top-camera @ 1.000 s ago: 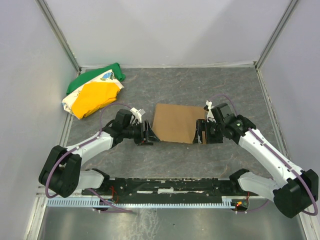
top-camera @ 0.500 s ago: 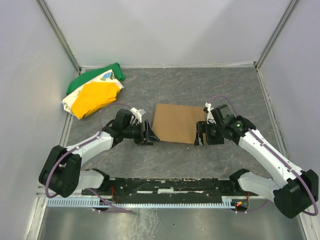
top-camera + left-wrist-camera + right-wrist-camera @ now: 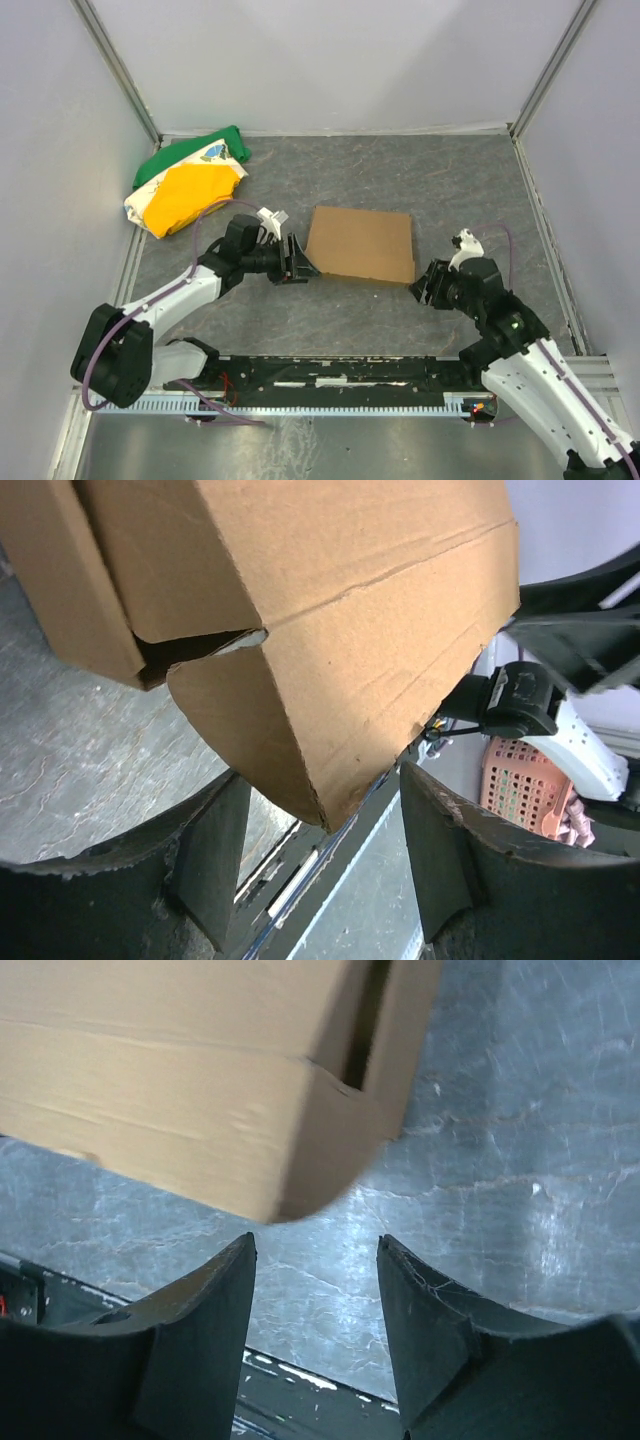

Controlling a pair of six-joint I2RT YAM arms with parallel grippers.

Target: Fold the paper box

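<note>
The paper box (image 3: 362, 245) is a shallow brown cardboard box with its lid not fully shut, lying flat on the grey table (image 3: 400, 180). My left gripper (image 3: 297, 262) is open at the box's left near corner. In the left wrist view the box (image 3: 300, 600) fills the top, and its corner hangs between the open fingers of the left gripper (image 3: 320, 870) without being clamped. My right gripper (image 3: 428, 283) is open and empty, apart from the box, just off its right near corner. In the right wrist view the box (image 3: 200, 1080) lies ahead and to the left of the right gripper (image 3: 315, 1250), with bare table between the fingers.
A green, yellow and white cloth bundle (image 3: 190, 185) lies at the back left by the wall. Grey walls enclose the table on three sides. The black base rail (image 3: 330, 375) runs along the near edge. A pink basket (image 3: 520, 780) shows beyond the table.
My right arm has turned beside the box's right side, and its gripper is less open than before. The box now lies flat. My left gripper has shifted slightly along the left edge.
</note>
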